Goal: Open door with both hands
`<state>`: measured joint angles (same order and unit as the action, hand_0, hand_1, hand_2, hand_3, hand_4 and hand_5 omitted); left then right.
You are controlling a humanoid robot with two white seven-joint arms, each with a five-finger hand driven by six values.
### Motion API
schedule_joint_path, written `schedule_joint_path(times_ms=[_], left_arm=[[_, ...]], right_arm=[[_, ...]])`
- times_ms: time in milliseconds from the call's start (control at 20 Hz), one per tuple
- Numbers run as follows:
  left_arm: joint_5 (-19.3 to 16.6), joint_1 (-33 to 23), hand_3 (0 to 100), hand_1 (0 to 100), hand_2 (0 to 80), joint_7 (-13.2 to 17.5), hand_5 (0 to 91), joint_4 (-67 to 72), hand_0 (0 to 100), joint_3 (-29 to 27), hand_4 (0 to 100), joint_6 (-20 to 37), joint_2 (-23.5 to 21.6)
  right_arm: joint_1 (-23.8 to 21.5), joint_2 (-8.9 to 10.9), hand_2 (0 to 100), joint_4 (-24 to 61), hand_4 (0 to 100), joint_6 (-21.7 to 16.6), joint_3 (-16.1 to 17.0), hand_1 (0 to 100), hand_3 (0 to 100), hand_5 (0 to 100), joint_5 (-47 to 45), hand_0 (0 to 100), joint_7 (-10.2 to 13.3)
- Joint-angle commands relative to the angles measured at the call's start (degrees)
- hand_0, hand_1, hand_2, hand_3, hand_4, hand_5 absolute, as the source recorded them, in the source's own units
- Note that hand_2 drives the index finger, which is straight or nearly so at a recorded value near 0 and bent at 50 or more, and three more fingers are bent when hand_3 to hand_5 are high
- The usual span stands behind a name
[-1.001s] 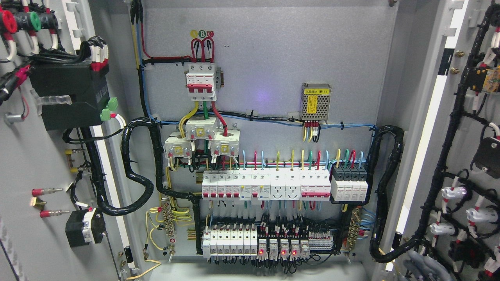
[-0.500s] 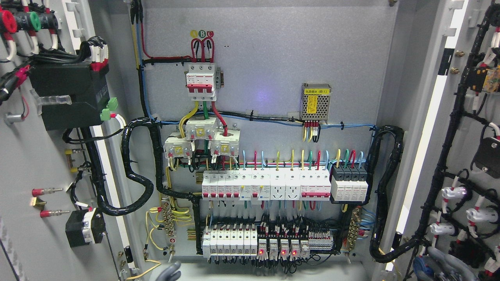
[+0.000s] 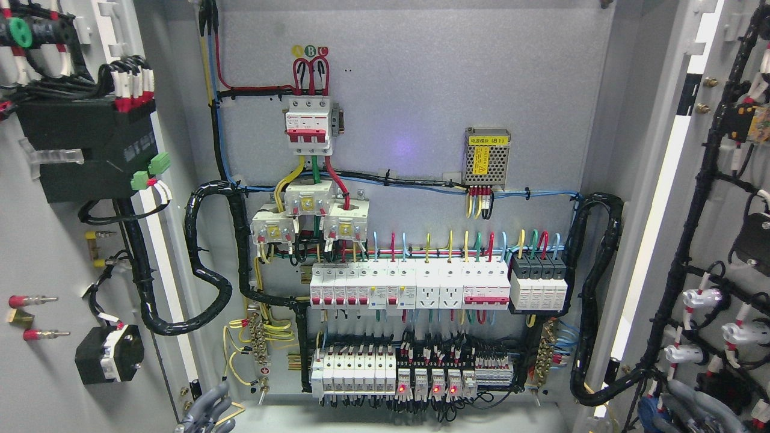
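The grey electrical cabinet stands with both doors swung outward. The left door (image 3: 36,240) carries a black module, wiring and red-tipped studs on its inner face. The right door (image 3: 713,234) shows black cable looms and white connectors. My left hand (image 3: 204,412) comes up at the bottom edge beside the left door's inner edge, its grey fingers (image 3: 212,402) spread and holding nothing. At the bottom right corner my right hand (image 3: 683,409) lies low against the right door's inner face, mostly cut off by the frame.
Inside, the back panel (image 3: 421,90) holds a red-and-white main breaker (image 3: 308,123), rows of white breakers (image 3: 409,287), relays with red lights (image 3: 433,385) and a small power supply (image 3: 487,151). Thick black cable looms (image 3: 210,258) hang from both door hinges.
The left door has swung further outward, its parts sliding left in the picture. My left hand has risen into view and moved left toward that door. My right hand shows more at the bottom right.
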<state>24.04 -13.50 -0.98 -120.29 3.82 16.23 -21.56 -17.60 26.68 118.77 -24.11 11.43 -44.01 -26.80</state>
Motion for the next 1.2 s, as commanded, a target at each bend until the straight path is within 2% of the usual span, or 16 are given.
schedule_joint_path(times_ms=[0,200,400,601,1151], left_arm=[[3.3,-0.5,0,0,0.0,0.1,0.0,-0.1,0,-6.9,0,0.1,-4.4],[4.9,-0.5,0,0,0.0,-0.1,0.0,-0.1,0,-9.5,0,0.1,-5.8],[9.8,-1.0,0,0,0.0,0.0,0.0,0.2,0,-13.6,0,0.0,-8.7],[12.6,-1.4,0,0,0.0,0.1,0.0,0.7,0,-16.7,0,-0.2,-10.3],[14.5,-3.2,0,0,0.0,0.2,0.0,7.5,0,-19.7,0,-0.2,-11.5]], right_arm=[[-0.4,1.89,0,0.2,0,0.0,1.2,0,0,0,0.0,0,0.3],[-0.6,1.89,0,0.1,0,0.0,1.1,0,0,0,-0.1,0,0.3],[-0.9,1.80,0,0.1,0,0.0,1.0,0,0,0,-0.1,0,0.3],[-2.0,1.62,0,0.2,0,-1.2,1.1,0,0,0,-0.1,0,0.3],[-3.2,1.18,0,0.2,0,-1.6,1.2,0,0,0,-0.1,0,0.3]])
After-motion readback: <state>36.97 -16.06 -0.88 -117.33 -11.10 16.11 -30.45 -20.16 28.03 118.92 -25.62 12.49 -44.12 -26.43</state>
